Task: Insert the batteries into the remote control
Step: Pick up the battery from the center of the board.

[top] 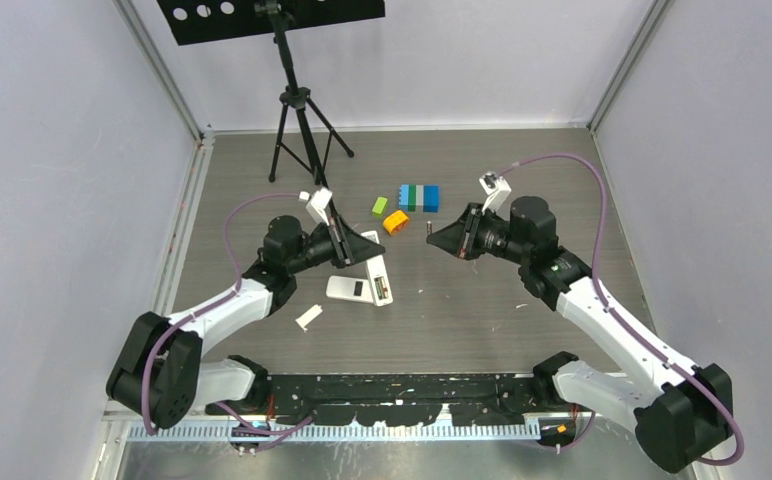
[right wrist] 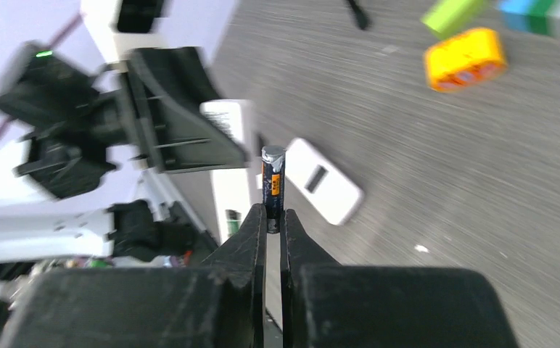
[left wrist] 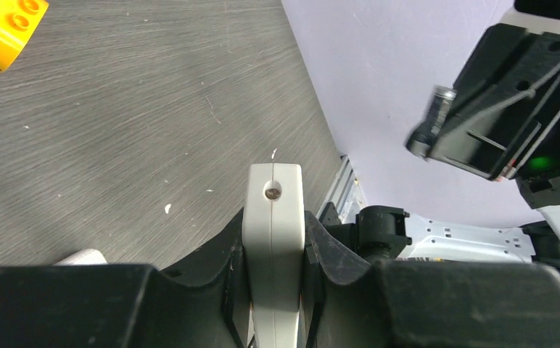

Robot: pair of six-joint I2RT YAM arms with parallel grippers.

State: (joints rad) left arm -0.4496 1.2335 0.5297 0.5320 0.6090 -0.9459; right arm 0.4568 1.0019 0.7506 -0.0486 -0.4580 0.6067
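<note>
My left gripper [top: 347, 245] [left wrist: 273, 232] is shut on the end of a white remote [top: 374, 268] [left wrist: 272, 188]. The remote's open compartment faces up, with a dark-greenish battery [top: 382, 291] [right wrist: 232, 216] in it. A second white remote [top: 348, 289] [right wrist: 320, 181] lies flat beside it. My right gripper [top: 430, 232] [right wrist: 273, 217] is shut on the base of a slim dark battery [right wrist: 273, 181], which sticks out past the fingertips. It is held in the air to the right of the held remote and apart from it. This battery also shows, blurred, in the left wrist view [left wrist: 437, 109].
A small white cover piece [top: 308, 317] lies left of the remotes. Toy blocks sit behind them: a green one [top: 379, 206], an orange one [top: 395, 221] [right wrist: 464, 58] and a blue-green row [top: 419, 197]. A black tripod [top: 297, 110] stands at the back left.
</note>
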